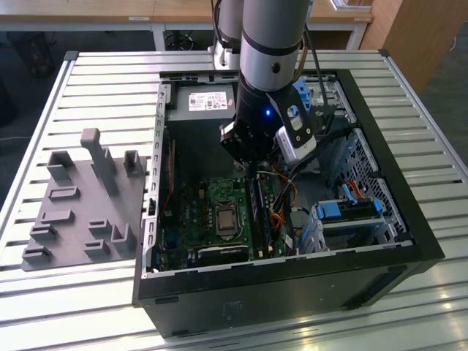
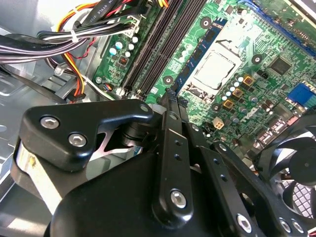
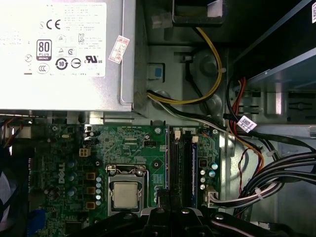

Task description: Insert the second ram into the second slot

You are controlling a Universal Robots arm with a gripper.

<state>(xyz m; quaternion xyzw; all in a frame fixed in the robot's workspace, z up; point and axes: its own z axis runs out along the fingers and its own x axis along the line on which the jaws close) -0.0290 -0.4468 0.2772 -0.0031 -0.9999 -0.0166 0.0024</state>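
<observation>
While the arm reaches down into the open case [image 1: 278, 296], the gripper [image 2: 169, 98] shows its two black fingers drawn together, with a blue memory stick pinched by its end between them. The tips stand close above one end of the memory slots [image 3: 174, 163]. A narrow blue strip stands on edge at the outer side of that row, away from the processor socket [image 3: 123, 193]. I take it for another stick, the second ram [image 3: 194, 170] being the one in the fingers; whether it is fully seated cannot be told. Such a stick should handle as light, stiff and thin, yet fragile. It is best held by its bare short ends or long top edge, never by chips or contacts, and pressed straight down. Around it: green lacquered motherboard [image 3: 128, 143], bright metal socket lid, soft bundled cables [image 3: 276, 173], dull grey sheet steel, and the label-faced power supply [image 3: 64, 49].
</observation>
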